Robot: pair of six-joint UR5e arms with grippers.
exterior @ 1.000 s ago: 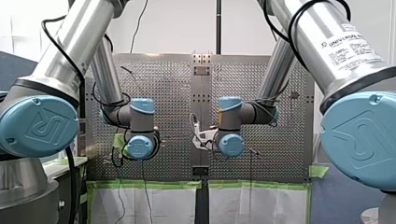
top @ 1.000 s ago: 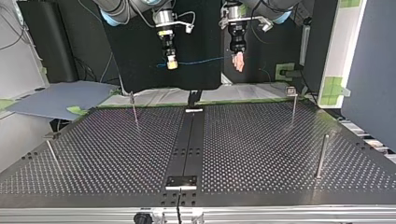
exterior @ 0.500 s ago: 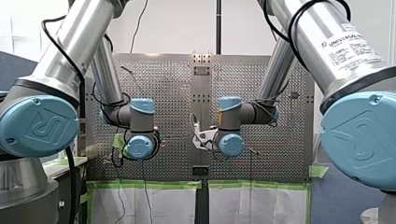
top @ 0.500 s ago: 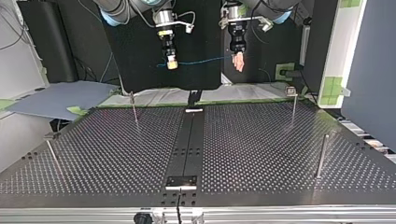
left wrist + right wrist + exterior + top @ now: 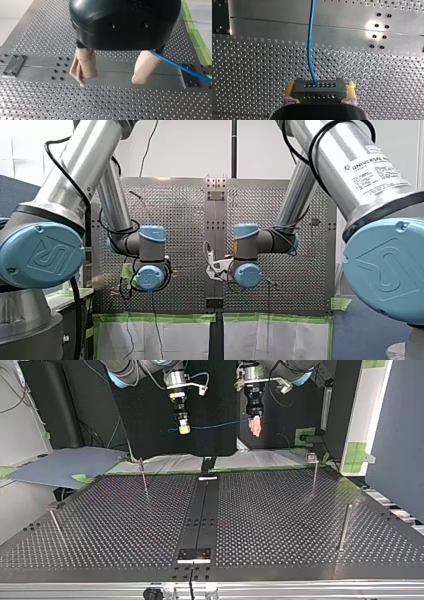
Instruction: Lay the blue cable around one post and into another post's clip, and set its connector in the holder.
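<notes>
Clamped shut on the connector [image 5: 319,91] with my right claw [image 5: 319,86], yellow pads squeezing its two ends, well above the worktop [image 5: 262,62]. Running out of the connector's face and straight ahead of that claw: the blue cable [image 5: 310,45], hanging in the air and touching no metal.

Spread wide at my left claw [image 5: 109,80], beige pads [image 5: 83,66] apart and gripping nothing. Passing close in front of one pad there and trailing off sideways, the same cable; cannot tell whether resting on that pad or merely beside it.

In the top view, held side by side over the far edge of the worktop, with the cable strung almost level between the two claws. Standing bare below and nearer the camera: thin posts [image 5: 144,477], one on each side far back and one on each side further forward, all well apart from the cable. Too small to tell which carries the clip, or which plate on the centre strip serves as the holder.

Judged as barely begun: connector picked up and lifted, nothing more. Left to do: bringing the cable down, looping it around one post, pressing it into another's clip, seating the connector in the holder.
</notes>
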